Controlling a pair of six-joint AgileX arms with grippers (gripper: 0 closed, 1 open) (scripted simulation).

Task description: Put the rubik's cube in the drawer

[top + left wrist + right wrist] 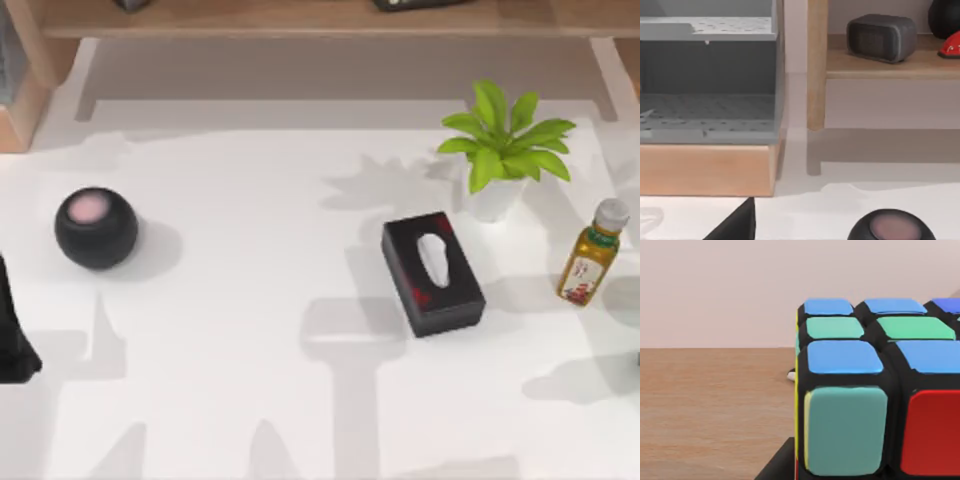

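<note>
The rubik's cube looms close in the right wrist view, with blue, green, teal and red stickers on a black frame. A black finger of my right gripper presses against the cube's side, and the cube hangs over a wooden surface in front of a pale wall. The drawer is a grey unit on a wooden base in the left wrist view, its perforated inside showing. My left gripper sits parked at the table's left edge.
On the white table stand a black round speaker at the left, a black tissue box in the middle, a potted plant and an oil bottle at the right. A wooden shelf carries a dark box.
</note>
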